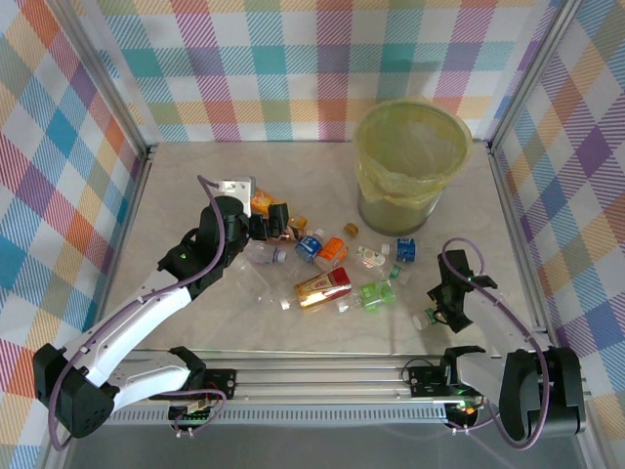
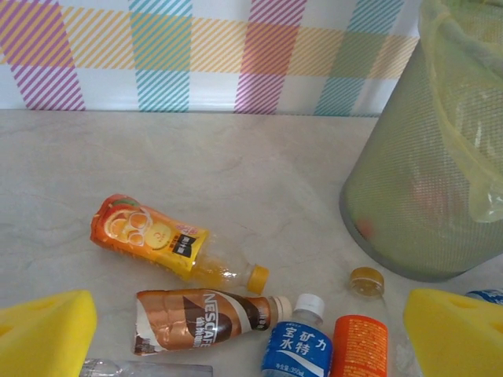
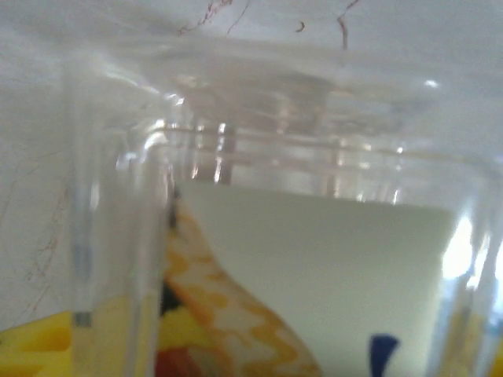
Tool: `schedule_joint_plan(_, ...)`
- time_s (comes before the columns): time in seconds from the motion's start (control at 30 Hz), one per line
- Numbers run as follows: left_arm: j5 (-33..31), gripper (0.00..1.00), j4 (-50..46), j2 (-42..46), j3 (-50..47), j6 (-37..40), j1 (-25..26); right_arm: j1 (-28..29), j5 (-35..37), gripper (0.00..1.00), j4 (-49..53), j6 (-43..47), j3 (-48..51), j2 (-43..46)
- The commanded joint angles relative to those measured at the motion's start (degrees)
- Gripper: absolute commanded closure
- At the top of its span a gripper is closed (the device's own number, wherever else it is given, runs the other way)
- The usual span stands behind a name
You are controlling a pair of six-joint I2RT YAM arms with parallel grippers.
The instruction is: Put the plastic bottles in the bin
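Observation:
The bin (image 1: 410, 161), a round mesh basket lined with a yellow-green bag, stands at the back right, also seen as the bin (image 2: 428, 173). Several plastic bottles lie in a loose heap mid-table, among them a blue-labelled bottle (image 1: 310, 246), a red-gold one (image 1: 322, 287) and a green one (image 1: 376, 293). My left gripper (image 1: 276, 223) hovers open at the heap's left end, its yellow pads (image 2: 47, 330) wide apart above a brown coffee bottle (image 2: 196, 318). My right gripper (image 1: 441, 311) sits low over a small clear bottle (image 1: 426, 319). That clear bottle (image 3: 314, 259) sits between its open jaws, partly hiding the pads.
An orange juice bottle (image 2: 157, 243), a blue water bottle (image 2: 297, 345) and an orange-labelled bottle (image 2: 360, 342) lie under my left gripper. Checked walls enclose the table on three sides. A metal rail (image 1: 322, 376) runs along the near edge.

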State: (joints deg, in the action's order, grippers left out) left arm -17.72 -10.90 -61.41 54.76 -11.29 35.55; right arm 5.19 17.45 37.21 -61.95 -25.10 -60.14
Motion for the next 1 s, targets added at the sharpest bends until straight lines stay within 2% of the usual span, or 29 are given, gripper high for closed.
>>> schedule_joint_plan(0.0, -3.05, 0.0, -0.7, 0.26, -0.55, -1.33, 0.63, -0.45, 0.38, 0.37, -4.76, 1.42, 0.89, 1.59)
schedule_joint_plan(0.27, -6.6, 0.0, -0.88, 0.16, -1.5, -4.17, 0.52, -0.5, 2.47, 0.53, 0.93, 7.53, -4.35, 9.31)
schedule_joint_plan(0.47, -7.15, 0.0, -0.53, -0.76, -1.74, -6.35, 0.31, -0.47, 0.34, 0.58, 3.75, 16.99, -15.85, 12.93)
schedule_joint_plan(0.73, -6.3, 0.0, 1.27, -3.11, -1.85, -9.16, 0.15, -0.1, -2.78, 0.59, 5.66, 27.08, -37.55, 8.76)
schedule_joint_plan(0.97, -4.48, 0.0, 1.42, -3.39, -1.81, -10.07, 0.09, -0.05, -6.97, 0.59, -0.79, 29.21, -51.04, 1.35)
